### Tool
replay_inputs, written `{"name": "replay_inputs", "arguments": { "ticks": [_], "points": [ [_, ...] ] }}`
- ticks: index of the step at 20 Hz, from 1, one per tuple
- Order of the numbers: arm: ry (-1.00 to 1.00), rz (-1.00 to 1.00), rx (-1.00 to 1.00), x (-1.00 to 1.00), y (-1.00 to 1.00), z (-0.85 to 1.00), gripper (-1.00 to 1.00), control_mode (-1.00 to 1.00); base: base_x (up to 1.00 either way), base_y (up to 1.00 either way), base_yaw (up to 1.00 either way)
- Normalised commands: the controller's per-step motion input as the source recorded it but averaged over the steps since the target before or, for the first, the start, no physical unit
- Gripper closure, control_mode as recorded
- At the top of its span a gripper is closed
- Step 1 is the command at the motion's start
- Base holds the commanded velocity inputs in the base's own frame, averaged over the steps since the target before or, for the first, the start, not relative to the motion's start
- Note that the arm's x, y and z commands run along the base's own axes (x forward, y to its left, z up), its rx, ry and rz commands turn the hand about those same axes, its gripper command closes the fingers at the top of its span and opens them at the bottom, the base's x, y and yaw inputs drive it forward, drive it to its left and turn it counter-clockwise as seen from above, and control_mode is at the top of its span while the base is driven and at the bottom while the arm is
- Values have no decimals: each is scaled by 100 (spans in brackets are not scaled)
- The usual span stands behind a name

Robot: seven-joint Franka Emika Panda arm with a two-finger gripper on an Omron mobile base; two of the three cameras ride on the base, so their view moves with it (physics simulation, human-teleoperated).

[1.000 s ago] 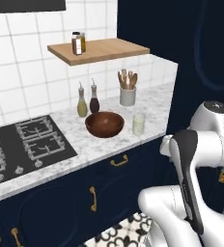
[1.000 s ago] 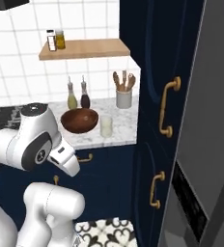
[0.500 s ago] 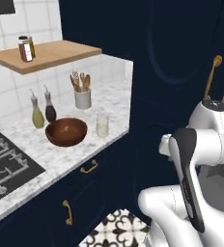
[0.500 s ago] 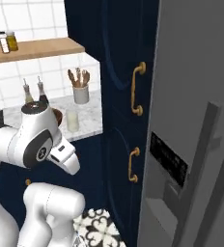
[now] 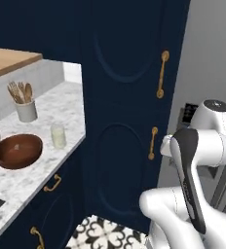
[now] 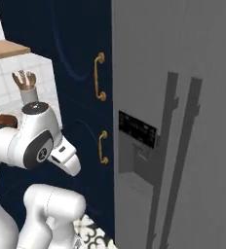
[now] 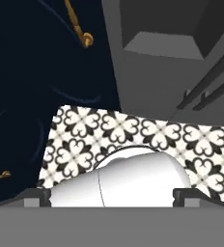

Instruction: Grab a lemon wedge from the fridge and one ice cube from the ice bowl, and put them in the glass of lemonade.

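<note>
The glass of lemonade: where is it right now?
In the left base view, the glass of lemonade stands on the marble counter near its right edge, between the ice bowl and the navy cabinet.

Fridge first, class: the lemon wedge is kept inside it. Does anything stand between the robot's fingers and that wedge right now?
Yes. Both doors of the grey fridge are shut, its bar handles untouched, so the doors themselves block the way. The wedge is hidden behind them. The open gripper points down at the patterned floor, not at a handle.
</note>
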Motion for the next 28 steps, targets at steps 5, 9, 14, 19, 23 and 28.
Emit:
{"name": "replay_inputs", "arguments": {
  "ticks": [5,9,14,19,23,28],
  "points": [
    [0,0,0,0,0,0,-100,100,-54,0,-54],
    [0,0,0,0,0,0,-100,100,-51,0,-52],
    [0,0,0,0,0,0,-100,100,-55,-10,-48],
    [0,0,0,0,0,0,-100,100,-56,-23,-43],
    [0,0,0,0,0,0,-100,100,-51,-30,-36],
    [0,0,0,0,0,0,-100,100,-41,-29,-25]
  ]
}}
